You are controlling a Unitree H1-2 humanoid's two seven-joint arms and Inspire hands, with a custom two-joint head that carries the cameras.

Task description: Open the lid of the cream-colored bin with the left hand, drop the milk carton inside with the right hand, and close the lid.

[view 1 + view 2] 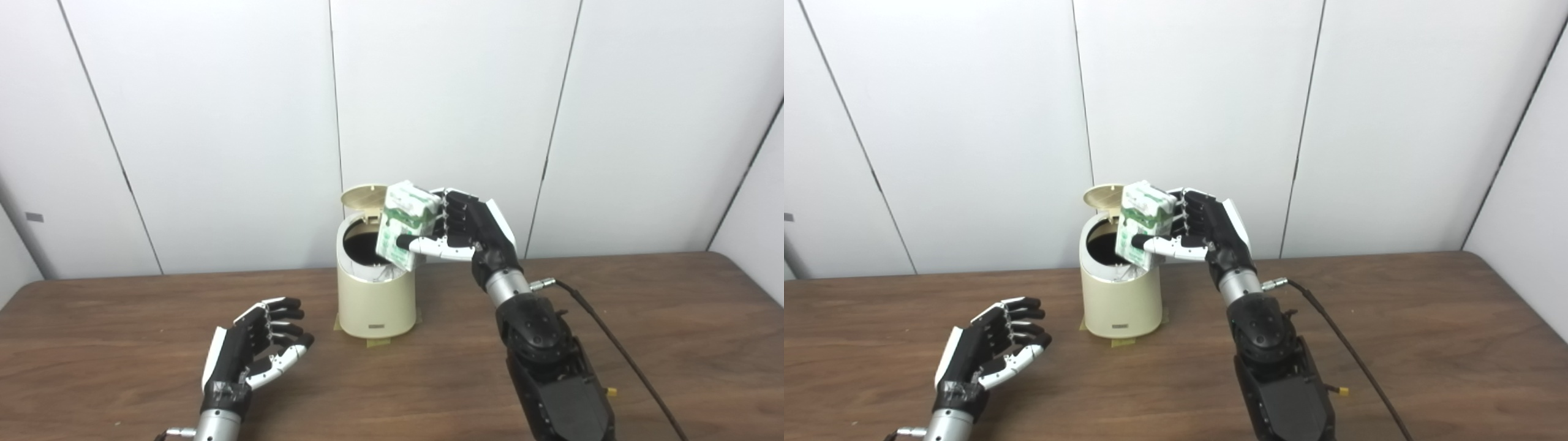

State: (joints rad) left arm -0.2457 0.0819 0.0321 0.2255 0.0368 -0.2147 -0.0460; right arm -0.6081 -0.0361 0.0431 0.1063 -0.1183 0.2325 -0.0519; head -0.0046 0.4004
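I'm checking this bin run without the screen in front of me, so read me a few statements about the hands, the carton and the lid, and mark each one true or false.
1. The lid of the cream-colored bin is closed. False: it stands tipped up at the back and the dark opening shows.
2. The right hand holds the milk carton. True.
3. The carton lies on the table. False: it is held in the air, at the bin's rim on the right side of the opening.
4. The left hand grips the lid. False: it is low over the table, apart from the bin, fingers spread and holding nothing.
5. A dark cable runs from the right wrist across the table. True.
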